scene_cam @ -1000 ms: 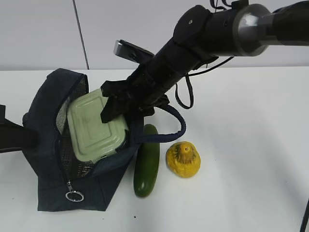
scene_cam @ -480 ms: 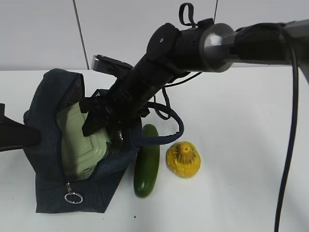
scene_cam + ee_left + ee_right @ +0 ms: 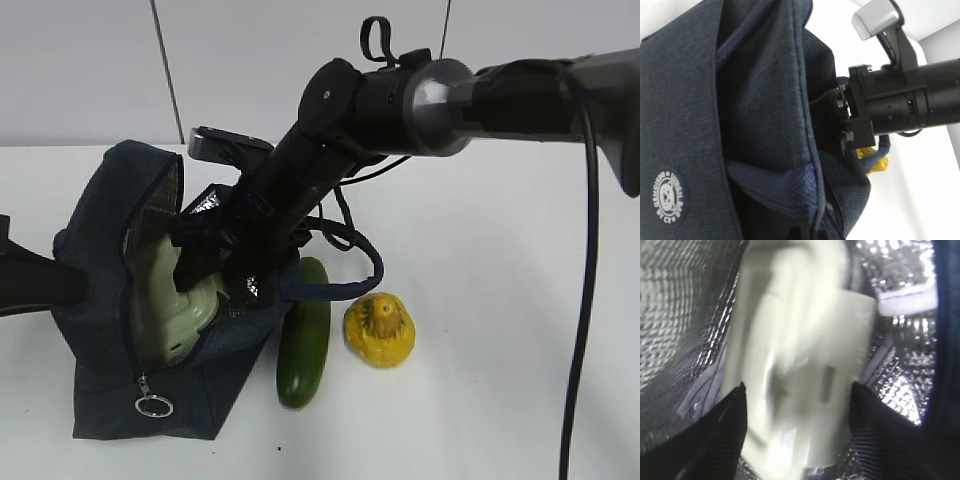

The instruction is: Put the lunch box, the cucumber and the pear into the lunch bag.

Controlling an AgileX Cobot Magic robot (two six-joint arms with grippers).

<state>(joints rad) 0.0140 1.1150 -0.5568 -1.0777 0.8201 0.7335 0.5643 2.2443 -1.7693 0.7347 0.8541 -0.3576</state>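
The navy lunch bag (image 3: 100, 380) lies with its mouth open on the white table. The sage-lidded lunch box (image 3: 170, 300) stands on edge inside it, against the silver lining. My right gripper (image 3: 205, 265) reaches into the mouth. In the right wrist view its jaws (image 3: 797, 387) stand wide apart on either side of the blurred lunch box (image 3: 795, 365), open. The left gripper (image 3: 812, 236) sits at the bag's left side, shut on a fold of the lunch bag (image 3: 690, 100). The cucumber (image 3: 305, 335) and the pear (image 3: 380, 330) lie on the table just right of the bag.
The bag's loop handle (image 3: 360, 270) arches over the cucumber's far end. A metal ring pull (image 3: 153, 406) hangs at the bag's front corner. The right arm (image 3: 430, 95) crosses above the table from the upper right. White table stretches right of the pear.
The right gripper pushed further left and down into the bag and its jaws widened. The lunch box slid deeper and tipped from lying flat at the mouth onto its edge.
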